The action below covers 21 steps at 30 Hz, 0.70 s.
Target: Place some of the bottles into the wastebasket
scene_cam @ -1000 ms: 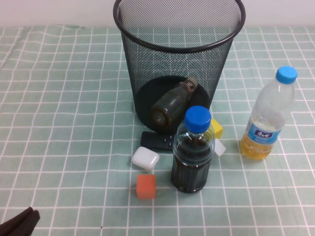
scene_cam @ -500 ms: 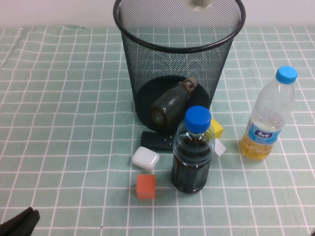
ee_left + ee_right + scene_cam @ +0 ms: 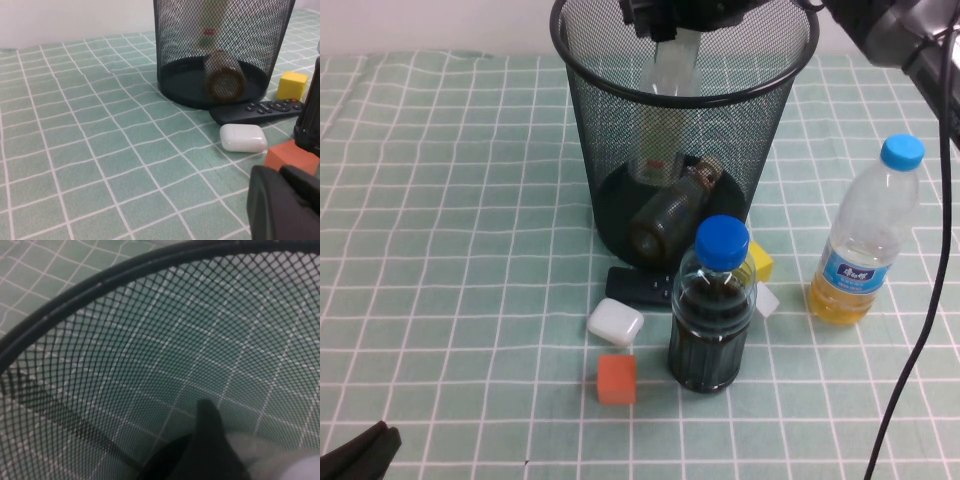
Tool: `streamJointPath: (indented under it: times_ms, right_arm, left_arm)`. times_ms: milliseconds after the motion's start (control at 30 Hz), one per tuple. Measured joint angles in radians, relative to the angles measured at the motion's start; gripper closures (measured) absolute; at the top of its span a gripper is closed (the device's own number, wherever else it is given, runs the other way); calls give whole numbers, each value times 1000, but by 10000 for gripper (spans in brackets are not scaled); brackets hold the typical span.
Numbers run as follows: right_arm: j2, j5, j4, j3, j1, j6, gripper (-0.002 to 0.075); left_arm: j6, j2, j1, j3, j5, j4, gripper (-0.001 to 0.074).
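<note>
The black wire-mesh wastebasket [image 3: 590, 60] stands at the back middle of the table. The small squat bottle [image 3: 670, 208] lies on its side on the basket's floor, and also shows in the left wrist view [image 3: 223, 82]. My right gripper [image 3: 665, 15] is over the basket's mouth, shut on the taller white-capped bottle [image 3: 672, 72], which hangs upright inside the basket. Its green-red label shows through the mesh [image 3: 208, 34]. The right wrist view shows the mesh wall [image 3: 125, 365], one finger [image 3: 210, 440] and the pale bottle [image 3: 280, 462]. My left gripper [image 3: 360, 455] rests shut and empty at the front left corner [image 3: 287, 205].
A blue-capped bottle of dark liquid [image 3: 712, 310] stands in front of the basket. A tall bottle of yellow liquid [image 3: 865, 240] stands at the right. A black remote [image 3: 640, 287], a white case [image 3: 615, 322], an orange cube [image 3: 617, 380] and a yellow cube [image 3: 760, 262] lie nearby.
My right arm has come in from the back right over the basket, and the taller bottle now hangs down inside it. The left arm has not moved.
</note>
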Motion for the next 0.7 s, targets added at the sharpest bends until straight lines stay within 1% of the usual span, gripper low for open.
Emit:
streamJointPath:
  times_ms: [33, 67, 100, 133, 200, 267, 333, 500, 700]
  right_arm:
    - [-9, 23, -2, 0, 0, 0, 197]
    - [-22, 50, -2, 0, 0, 0, 216]
    - [-31, 72, -7, 0, 0, 0, 245]
    - [-50, 100, -16, 0, 0, -4, 295]
    - [-92, 142, -44, 0, 0, -25, 420]
    - [-142, 182, -62, 0, 0, -27, 592]
    - [-190, 218, -76, 0, 0, -27, 735]
    - [-324, 348, -179, 0, 2, 21, 726]
    - [-499, 348, -235, 33, 2, 42, 726]
  left_arm:
    - [0, 0, 0, 0, 0, 0, 739]
    - [0, 0, 0, 0, 0, 0, 739]
    - [0, 0, 0, 0, 2, 0, 739]
    - [0, 0, 0, 0, 2, 0, 739]
    - [0, 0, 0, 0, 2, 0, 739]
    - [0, 0, 0, 0, 2, 0, 739]
    - [0, 0, 0, 0, 2, 0, 739]
    - [0, 0, 0, 0, 2, 0, 739]
    - [0, 0, 0, 0, 2, 0, 739]
